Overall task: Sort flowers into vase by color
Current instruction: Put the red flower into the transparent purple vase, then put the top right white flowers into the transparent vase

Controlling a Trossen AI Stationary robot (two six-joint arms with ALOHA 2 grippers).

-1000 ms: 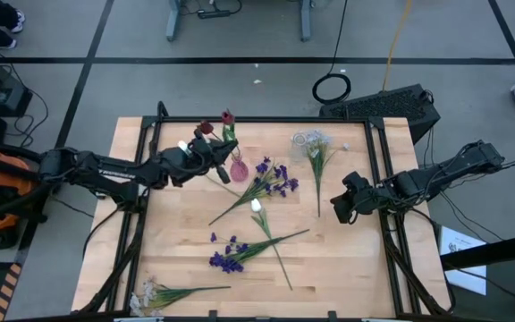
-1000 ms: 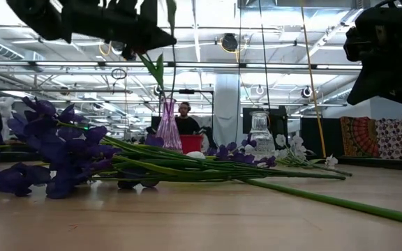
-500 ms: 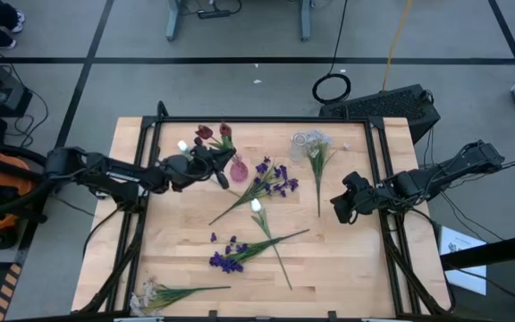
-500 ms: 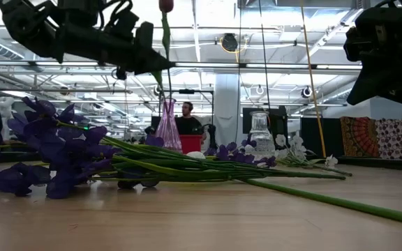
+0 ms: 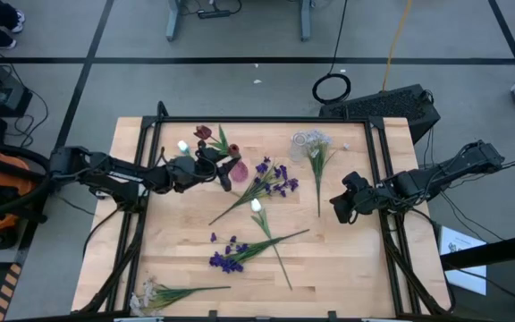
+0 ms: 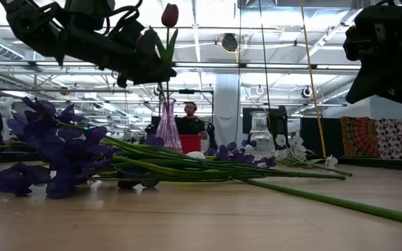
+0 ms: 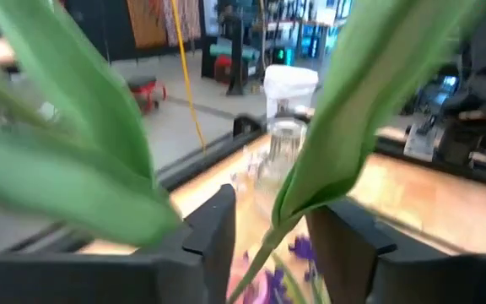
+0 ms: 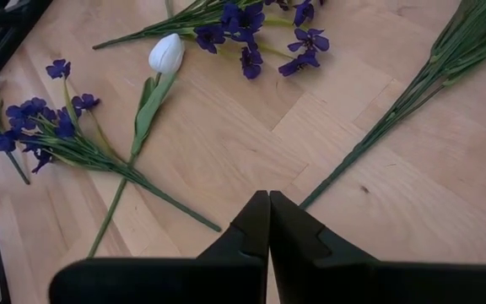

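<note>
A dark red tulip (image 6: 169, 14) stands upright over the pink vase (image 6: 167, 125), its stem running down toward the vase's mouth. From above, the pink vase (image 5: 238, 168) sits at the table's far left, with a red tulip head (image 5: 203, 132) beside it. My left gripper (image 5: 223, 170) is level beside the vase. In its wrist view the left gripper (image 7: 268, 241) is open, with the tulip's green stem (image 7: 270, 245) in the gap. My right gripper (image 8: 268, 211) is shut and empty above the table's right side. My left gripper has its two fingers (image 7: 213, 236) on either side of the tulip's stem, coming level from the table's left. A gap shows on both sides of the stem. A leaf (image 7: 99, 194) lies across one finger; I cannot tell whether it touches.
A clear glass vase (image 5: 304, 140) stands at the far middle, with a white spray (image 5: 318, 165) beside it. Purple flowers (image 5: 271, 179) and a white tulip (image 5: 257, 206) lie mid-table. More purple flowers (image 5: 229, 258) and a white spray (image 5: 155, 293) lie near the front left.
My left gripper has come down toward the pink vase. The red tulip with it has sunk and gone from slanting to upright, its head now lower in the low view. My right arm has kept still.
</note>
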